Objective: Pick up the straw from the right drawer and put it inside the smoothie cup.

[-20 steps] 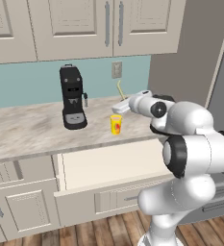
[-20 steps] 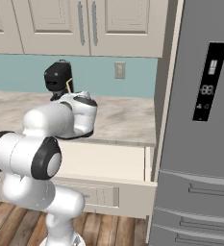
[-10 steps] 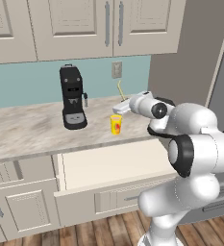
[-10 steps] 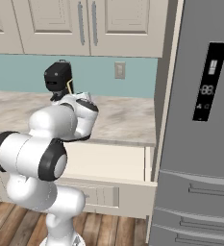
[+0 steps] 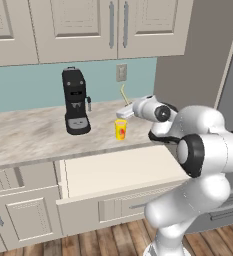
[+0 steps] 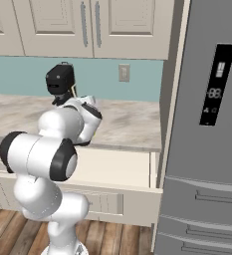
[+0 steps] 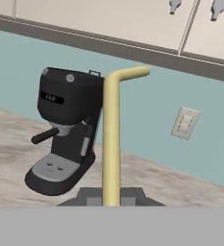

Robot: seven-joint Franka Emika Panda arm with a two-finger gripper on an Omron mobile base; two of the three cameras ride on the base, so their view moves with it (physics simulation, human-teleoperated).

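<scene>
Dark two-finger gripper (image 7: 111, 196) clamped on thin pale yellow straw (image 7: 111, 139), long axis upright, bent top up. Just right of and above small yellow smoothie cup (image 5: 120, 129); cup lying left-down from gripper.

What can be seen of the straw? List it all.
The straw is a thin, pale yellow stick, plastic-looking, with its top bent sideways. It stands upright, clamped at its lower end in the shut gripper, held above the counter just over the smoothie cup. In the left base view it rises before the wall. Nothing else touches it.
</scene>
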